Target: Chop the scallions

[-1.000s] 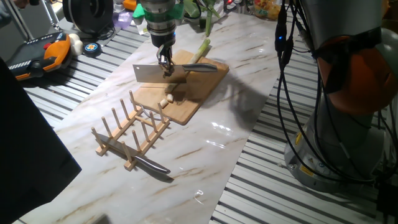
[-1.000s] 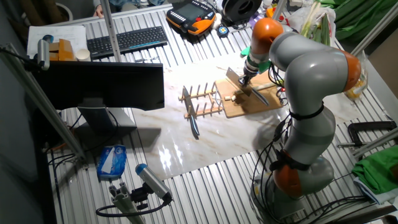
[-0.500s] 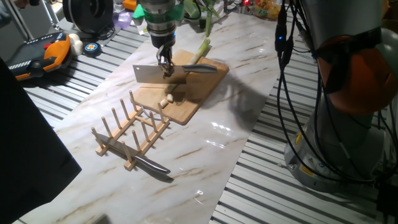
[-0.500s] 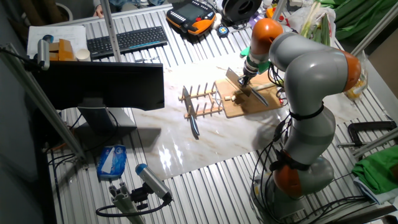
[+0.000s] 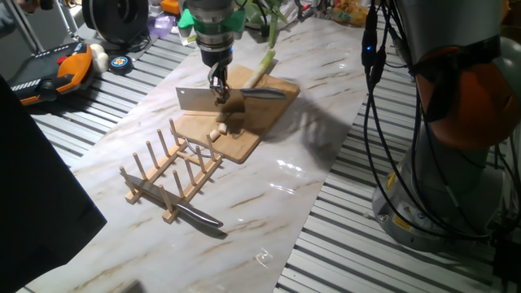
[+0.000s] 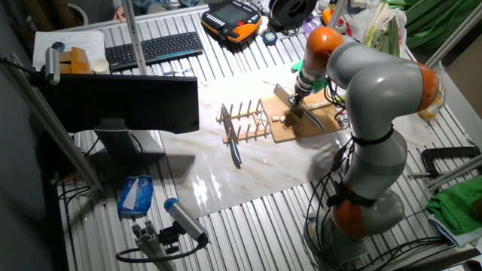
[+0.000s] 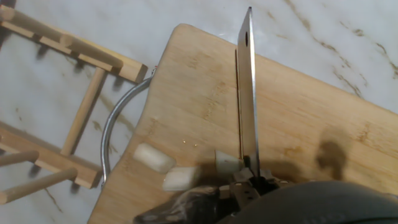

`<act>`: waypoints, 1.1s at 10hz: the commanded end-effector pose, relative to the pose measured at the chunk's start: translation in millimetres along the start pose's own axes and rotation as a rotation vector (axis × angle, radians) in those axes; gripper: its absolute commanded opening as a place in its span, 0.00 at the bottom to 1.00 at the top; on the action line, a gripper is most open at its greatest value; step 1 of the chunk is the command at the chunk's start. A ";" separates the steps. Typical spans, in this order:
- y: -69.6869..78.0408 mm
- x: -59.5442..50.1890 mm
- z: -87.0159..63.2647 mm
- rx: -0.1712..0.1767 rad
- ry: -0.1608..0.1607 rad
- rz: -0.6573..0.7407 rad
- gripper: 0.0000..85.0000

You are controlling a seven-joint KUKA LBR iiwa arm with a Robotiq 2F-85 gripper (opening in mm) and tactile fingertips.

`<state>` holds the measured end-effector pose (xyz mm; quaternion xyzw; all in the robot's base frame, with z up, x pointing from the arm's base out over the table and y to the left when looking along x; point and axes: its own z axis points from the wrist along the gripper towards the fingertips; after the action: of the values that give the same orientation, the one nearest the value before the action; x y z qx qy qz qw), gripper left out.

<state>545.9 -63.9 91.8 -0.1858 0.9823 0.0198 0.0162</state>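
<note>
While hand [image 5: 218, 88] grips cleaver [image 5: 198, 98], apparently raised above cutting board [image 5: 252, 130], scallion chunks [image 7: 163, 168] beside blade

A white marble-patterned tabletop [image 5: 269, 195] is lying over ribbed grey metal decking [image 5: 342, 244]; a black monitor [image 6: 124, 102] is standing at the left.

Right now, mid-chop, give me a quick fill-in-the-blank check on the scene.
1. The gripper is shut on a ____.
2. The cut scallion chunks lie on the wooden ____.
3. A second knife lies on the table beside the wooden peg ____.

Missing words: cleaver; cutting board; rack
</note>
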 end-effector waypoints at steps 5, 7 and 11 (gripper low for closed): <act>-5.1 4.5 1.9 0.002 -0.016 0.006 0.01; -2.1 1.3 -0.5 0.003 -0.016 0.013 0.01; 0.3 -3.2 -0.2 0.004 -0.015 0.018 0.01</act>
<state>549.3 -62.5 92.2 -0.1769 0.9837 0.0189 0.0246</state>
